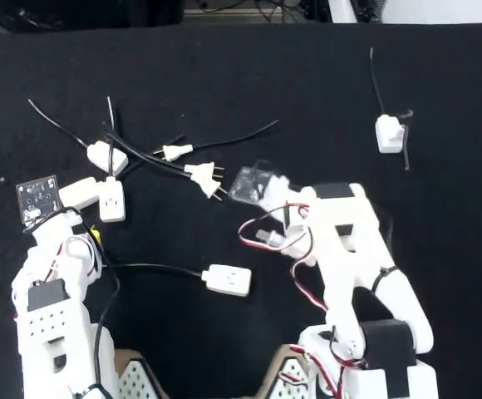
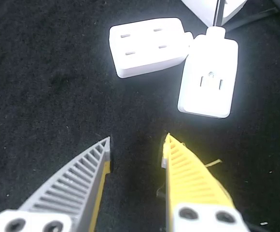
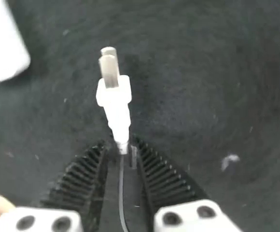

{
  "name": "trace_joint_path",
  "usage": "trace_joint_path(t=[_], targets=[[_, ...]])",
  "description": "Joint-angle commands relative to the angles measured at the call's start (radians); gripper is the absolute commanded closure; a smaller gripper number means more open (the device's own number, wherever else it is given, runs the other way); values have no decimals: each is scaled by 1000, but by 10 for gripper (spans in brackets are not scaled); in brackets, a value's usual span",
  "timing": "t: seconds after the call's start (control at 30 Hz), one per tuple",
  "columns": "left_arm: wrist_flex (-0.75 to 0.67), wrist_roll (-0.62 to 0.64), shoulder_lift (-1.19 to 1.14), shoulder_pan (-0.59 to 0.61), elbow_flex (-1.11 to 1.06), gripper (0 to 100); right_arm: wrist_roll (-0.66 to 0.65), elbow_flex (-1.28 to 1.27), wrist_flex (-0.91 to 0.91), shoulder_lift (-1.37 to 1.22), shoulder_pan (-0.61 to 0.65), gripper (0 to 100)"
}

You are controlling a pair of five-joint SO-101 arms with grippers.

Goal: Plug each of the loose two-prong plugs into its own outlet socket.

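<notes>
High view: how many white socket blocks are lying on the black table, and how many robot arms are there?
White socket blocks: 5
Robot arms: 2
Total: 7

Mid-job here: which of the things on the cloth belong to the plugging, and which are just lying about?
Job: held plug in the right gripper; loose plug; four-slot socket block and three-hole socket block ahead of the left gripper; lone socket block between the arms.
Lying about: lint on the black cloth; far white block, role unclear.
</notes>
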State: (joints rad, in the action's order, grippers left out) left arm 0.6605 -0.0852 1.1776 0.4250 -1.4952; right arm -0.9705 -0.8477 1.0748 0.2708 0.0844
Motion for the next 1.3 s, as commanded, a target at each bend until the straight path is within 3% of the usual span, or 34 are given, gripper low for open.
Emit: trace_joint_path(t=[0.0, 0.13, 0.37, 0.83, 1.1, 1.27], targets=[[-9, 2, 9, -8, 10, 820, 52, -4, -46, 5, 15, 987], [-9, 2, 9, -8, 10, 820, 52, -61, -124, 5, 49, 973], [-9, 2, 9, -8, 10, 820, 52, -54, -54, 7, 120, 747], [-9, 2, 9, -4, 10, 820, 54, -47, -152, -5, 137, 793], [-9, 2, 9, -5, 10, 820, -23, -28, -158, -174, 137, 799], [-9, 2, 9, -2, 10, 820, -20, 10, -152, -162, 94, 995]])
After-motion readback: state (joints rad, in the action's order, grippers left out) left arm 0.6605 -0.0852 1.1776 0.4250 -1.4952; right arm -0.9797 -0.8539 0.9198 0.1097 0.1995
